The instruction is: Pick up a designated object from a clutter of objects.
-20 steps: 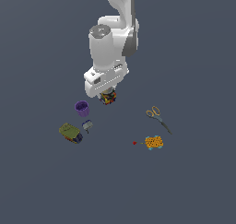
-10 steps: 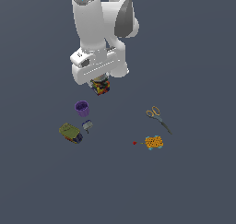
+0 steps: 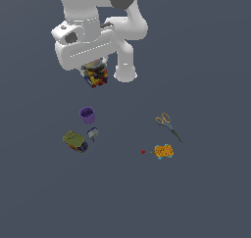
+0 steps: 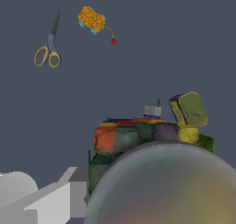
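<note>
The colourful jar (image 3: pixel 96 77) with red, yellow and blue candy-like contents hangs under my gripper (image 3: pixel 95 71), lifted well above the surface. The gripper is shut on it; the white hand partly hides the fingers in the exterior view. In the wrist view the jar (image 4: pixel 147 140) fills the foreground, its lid a blurred dome close to the camera. Below lie the rest of the clutter: the purple cup (image 3: pixel 87 115), the olive-green box (image 3: pixel 74 141), the tiny grey item (image 3: pixel 92 132), the gold-handled scissors (image 3: pixel 167 125) and the orange-blue block (image 3: pixel 163 151).
A small red dot (image 3: pixel 143 152) lies beside the orange-blue block. In the wrist view the scissors (image 4: pixel 48 49), block (image 4: pixel 92 20), olive-green box (image 4: pixel 189 109) and grey item (image 4: pixel 152 110) show on the dark grey floor. The arm's white links rise behind the gripper.
The gripper has risen with the jar and moved toward the exterior view's left, away from the purple cup. The other items have not moved.
</note>
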You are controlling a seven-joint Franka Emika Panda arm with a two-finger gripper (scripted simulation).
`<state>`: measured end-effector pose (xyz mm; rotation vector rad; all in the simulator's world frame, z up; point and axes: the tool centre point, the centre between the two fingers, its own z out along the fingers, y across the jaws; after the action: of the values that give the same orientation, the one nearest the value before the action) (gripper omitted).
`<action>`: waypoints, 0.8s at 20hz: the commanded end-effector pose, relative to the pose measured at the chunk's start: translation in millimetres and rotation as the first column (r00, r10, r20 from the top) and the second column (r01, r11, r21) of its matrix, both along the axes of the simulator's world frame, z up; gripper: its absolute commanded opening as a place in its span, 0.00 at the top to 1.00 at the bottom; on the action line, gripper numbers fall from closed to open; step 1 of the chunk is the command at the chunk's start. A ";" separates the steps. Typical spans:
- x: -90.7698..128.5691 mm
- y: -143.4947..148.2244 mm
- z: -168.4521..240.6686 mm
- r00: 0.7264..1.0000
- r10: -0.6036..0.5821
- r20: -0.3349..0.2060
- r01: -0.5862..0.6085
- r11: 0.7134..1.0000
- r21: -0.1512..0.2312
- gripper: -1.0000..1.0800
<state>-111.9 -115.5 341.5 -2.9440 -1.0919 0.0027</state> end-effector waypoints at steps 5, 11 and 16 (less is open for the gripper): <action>7.4 -15.2 45.8 1.000 0.001 0.002 -0.001 1.000 -0.001 1.00; 12.2 -23.1 68.7 1.000 0.001 0.002 -0.001 1.000 -0.001 1.00; 14.2 -25.6 75.5 1.000 0.001 0.002 -0.001 1.000 -0.001 1.00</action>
<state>-98.6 -140.4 413.9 -2.9435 -1.0932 0.0036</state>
